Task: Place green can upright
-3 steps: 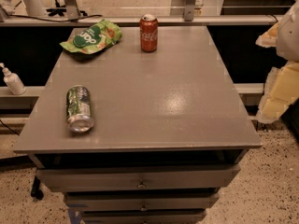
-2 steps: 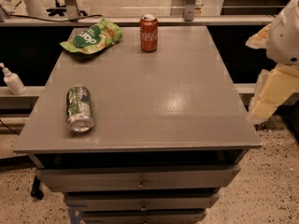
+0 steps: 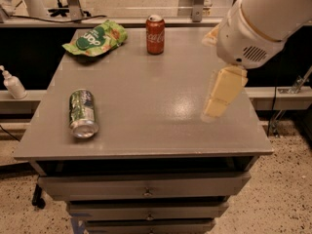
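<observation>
The green can [image 3: 83, 112] lies on its side on the left part of the grey table [image 3: 146, 106], its silver end facing the front edge. My gripper [image 3: 208, 77] hangs over the right side of the table, far to the right of the can and above the surface. Its cream fingers [image 3: 223, 91] stand apart with nothing between them. The white arm fills the upper right corner.
A red Coca-Cola can [image 3: 155, 34] stands upright at the back middle. A flat green snack bag [image 3: 95, 38] lies at the back left. A white bottle [image 3: 13, 83] stands on a ledge left of the table. Drawers [image 3: 146, 191] sit under the top.
My arm and gripper have moved in from the right edge of the view to above the table's right side. The green can, red can and bag have not moved.
</observation>
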Available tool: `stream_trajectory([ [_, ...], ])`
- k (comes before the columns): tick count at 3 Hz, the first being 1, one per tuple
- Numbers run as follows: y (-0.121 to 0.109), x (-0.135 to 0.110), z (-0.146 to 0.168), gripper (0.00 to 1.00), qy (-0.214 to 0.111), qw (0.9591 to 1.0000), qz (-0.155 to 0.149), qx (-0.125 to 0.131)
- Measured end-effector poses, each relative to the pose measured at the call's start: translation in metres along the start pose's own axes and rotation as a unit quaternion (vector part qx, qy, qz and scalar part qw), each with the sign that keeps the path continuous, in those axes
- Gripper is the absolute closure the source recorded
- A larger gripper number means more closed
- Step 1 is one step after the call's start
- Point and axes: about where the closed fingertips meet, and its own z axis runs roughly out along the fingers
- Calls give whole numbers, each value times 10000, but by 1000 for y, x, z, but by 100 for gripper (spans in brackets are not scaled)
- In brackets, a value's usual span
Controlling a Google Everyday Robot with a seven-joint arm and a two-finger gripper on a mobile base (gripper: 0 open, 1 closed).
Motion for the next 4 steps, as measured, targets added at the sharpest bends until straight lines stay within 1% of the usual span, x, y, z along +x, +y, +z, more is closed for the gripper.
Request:
stream_trajectory([
  [1,1,-46,19,0,20,9999,-118,-42],
  [2,-1,-84,41,0,256,9996,142,33],
  [3,-6,-104,61,0,520,9974,479,145],
  [4,-10,-120,76,0,682,9920,1046,171],
])
